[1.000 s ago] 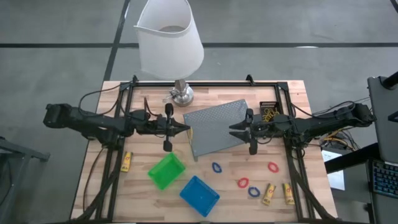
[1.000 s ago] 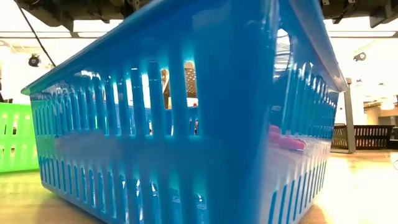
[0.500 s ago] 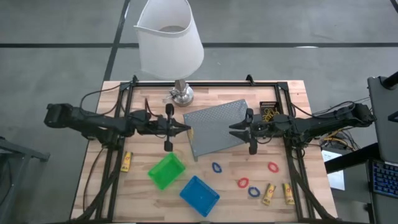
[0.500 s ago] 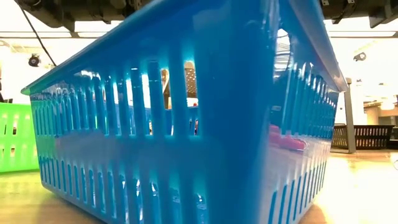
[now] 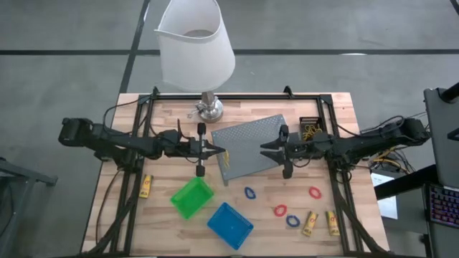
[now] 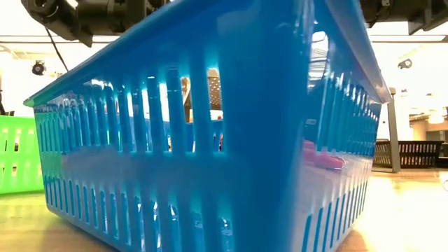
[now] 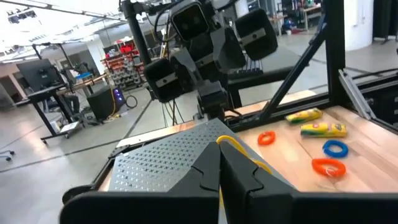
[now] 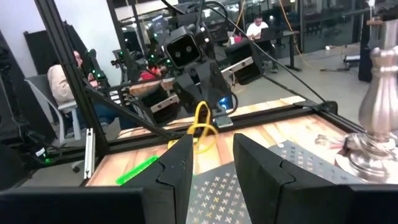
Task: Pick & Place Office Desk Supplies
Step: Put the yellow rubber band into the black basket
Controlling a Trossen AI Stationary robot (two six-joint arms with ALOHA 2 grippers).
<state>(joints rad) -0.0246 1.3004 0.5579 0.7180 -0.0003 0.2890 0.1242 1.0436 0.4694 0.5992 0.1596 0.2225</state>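
My left gripper [image 5: 221, 153] hovers level over the left edge of the tilted grey mesh tray [image 5: 251, 147], shut on a thin yellow rubber band [image 8: 202, 126]. Facing it across the tray, my right gripper [image 5: 262, 148] is open and holds nothing. A black bin [image 5: 310, 129] with more yellow bands stands at the tray's right corner. The green bin [image 5: 192, 196] and blue bin [image 5: 229, 224] sit on the table nearer the front. Red and blue loops [image 5: 280, 211] and yellow sticks [image 5: 310, 223] lie at the front right; another stick [image 5: 146, 185] lies at the left. My left gripper pinches the rubber band's upper part [image 8: 200, 109] between its two fingertips. The fingers are level and point toward the table's right. The band hangs as a slack loop below them, clear above the mesh tray.
A white-shaded lamp [image 5: 196, 43] stands at the table's far edge on its metal base [image 5: 209, 110]. A black frame [image 5: 237, 95] runs around the table. The blue bin [image 6: 210, 126] fills the low view. People sit in the room beyond the table.
My left gripper has moved toward the table's right, out over the tray's left edge, and sunk a little, still shut on the band.
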